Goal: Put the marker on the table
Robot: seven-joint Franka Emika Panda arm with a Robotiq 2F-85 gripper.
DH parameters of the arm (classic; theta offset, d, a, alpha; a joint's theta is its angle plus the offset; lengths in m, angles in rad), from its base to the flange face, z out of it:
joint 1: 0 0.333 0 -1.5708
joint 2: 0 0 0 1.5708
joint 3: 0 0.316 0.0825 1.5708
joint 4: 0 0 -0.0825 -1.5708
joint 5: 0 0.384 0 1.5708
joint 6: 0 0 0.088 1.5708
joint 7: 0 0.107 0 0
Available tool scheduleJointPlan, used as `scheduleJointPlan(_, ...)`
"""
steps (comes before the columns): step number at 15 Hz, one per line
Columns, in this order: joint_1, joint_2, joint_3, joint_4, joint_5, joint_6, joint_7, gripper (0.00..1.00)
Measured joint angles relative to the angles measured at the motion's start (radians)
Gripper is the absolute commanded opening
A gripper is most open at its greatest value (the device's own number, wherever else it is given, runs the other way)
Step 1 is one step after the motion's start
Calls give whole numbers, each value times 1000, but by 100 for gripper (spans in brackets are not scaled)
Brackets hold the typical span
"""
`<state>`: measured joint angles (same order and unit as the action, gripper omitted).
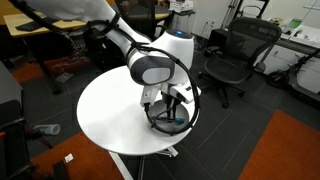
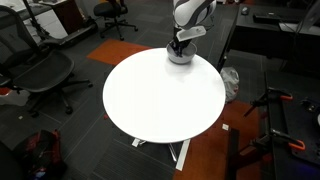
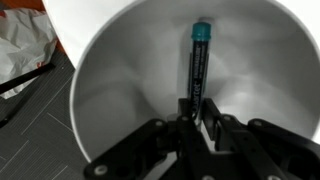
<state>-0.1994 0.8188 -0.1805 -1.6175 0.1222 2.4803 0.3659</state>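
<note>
Hand (image 3: pixel 197 112) gripping slim teal-capped marker (image 3: pixel 198 62), smooth round white bowl (image 3: pixel 120 90)

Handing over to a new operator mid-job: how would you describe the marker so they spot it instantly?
Find the round white table; near its edge sits a white bowl. Inside lies the marker, its lower end between the fingers of the pincer. It is the only thing in the bowl: a slim dark stick with a teal cap.
</note>
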Motion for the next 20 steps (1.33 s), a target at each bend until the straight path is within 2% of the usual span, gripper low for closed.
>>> scheduleJointPlan(5, 8, -57, -1, -9, -1, -9, -5, 5)
scheduleJointPlan(11, 43, -210, -10, -101, -27, -20, -23, 5)
scheduleJointPlan(16, 119, -346, -4, -214, -123, -48, -77, 5)
scheduleJointPlan(20, 194, -439, 26, -307, -219, -43, -95, 5)
